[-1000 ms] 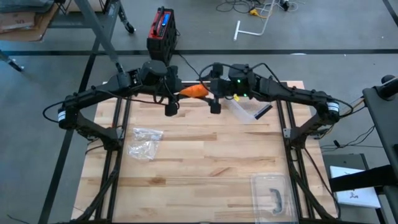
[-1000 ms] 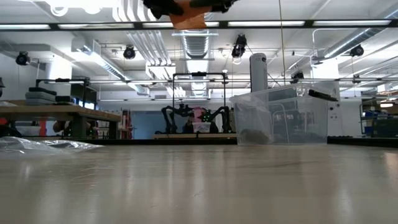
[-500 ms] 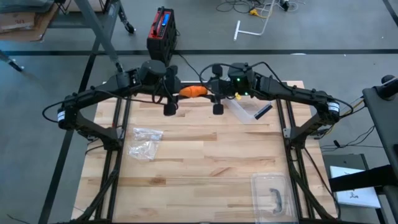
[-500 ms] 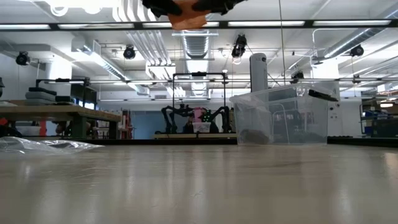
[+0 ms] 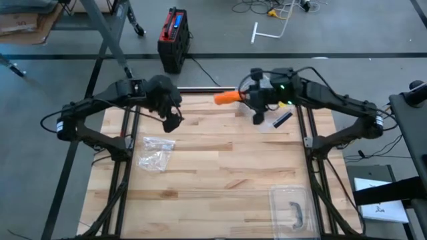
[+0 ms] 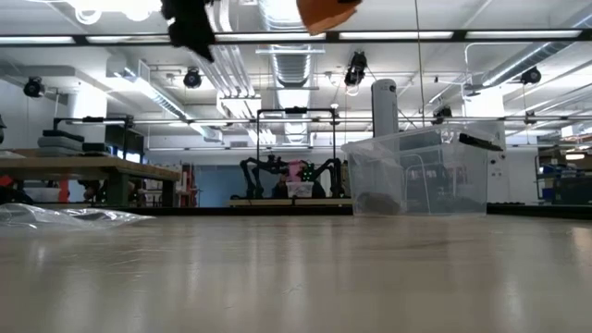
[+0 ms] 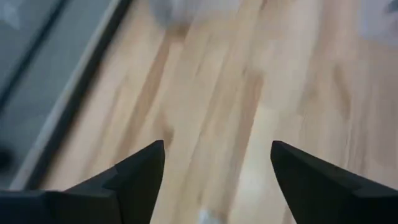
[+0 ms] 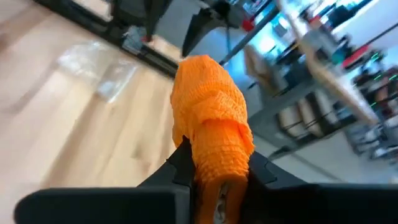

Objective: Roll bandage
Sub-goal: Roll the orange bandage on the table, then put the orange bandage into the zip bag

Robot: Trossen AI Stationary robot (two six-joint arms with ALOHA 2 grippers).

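Above the table's [image 5: 220,167] far edge: bandage handed over to my right arm

Both arms pulled apart just now. Left gripper [image 7: 214,163] let go, backed off the table's far edge toward its left side, fingers wide and empty. Right gripper [image 8: 214,168] is clamped on the orange bandage [image 5: 228,97], mid-air over that far edge. So the bandage is being carried one-handed, I'd guess.

Two robot arms are reaching over one wooden bench [image 5: 220,167]. One orange bandage roll [image 5: 227,97] is showing. One crumpled plastic bag [image 5: 155,153], one clear lid [image 5: 291,208] and one clear plastic box [image 6: 418,173] are sitting there.
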